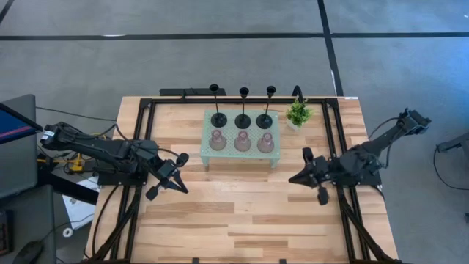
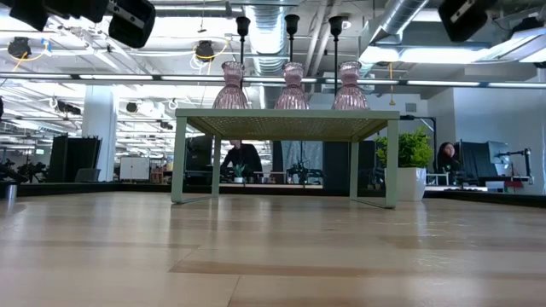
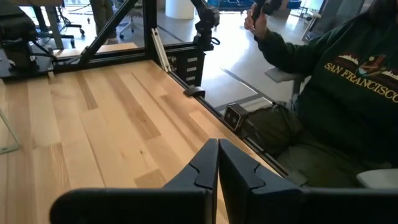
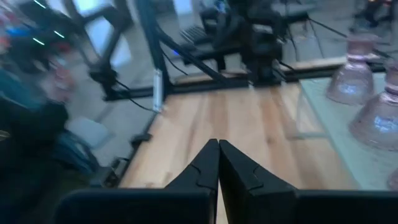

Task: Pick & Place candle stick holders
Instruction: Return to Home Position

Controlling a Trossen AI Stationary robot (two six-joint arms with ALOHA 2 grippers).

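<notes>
Three black candle stick holders [image 1: 242, 117] with disc bases and thin stems stand in a row on the far half of a pale green perforated tray [image 1: 207, 139]. Three squat pink glass holders [image 1: 242, 141] stand on their bases in front of them and show in the low view [image 2: 292, 87]. The tray [image 2: 290, 124] stands on legs. My left gripper [image 1: 180, 188] hovers shut, left of and nearer than the tray, its fingers [image 3: 217, 163] holding nothing. My right gripper [image 1: 294, 180] hovers shut, right of and nearer than the tray. Two pink holders [image 4: 356, 76] show in its wrist view.
A small green potted plant [image 1: 297, 114] stands at the tray's far right corner. Black frame rails [image 1: 139, 147] run along the table's sides. A seated person in a green sweatshirt [image 3: 348, 93] is beyond the table edge. Bare wood [image 1: 242, 213] fills the near half.
</notes>
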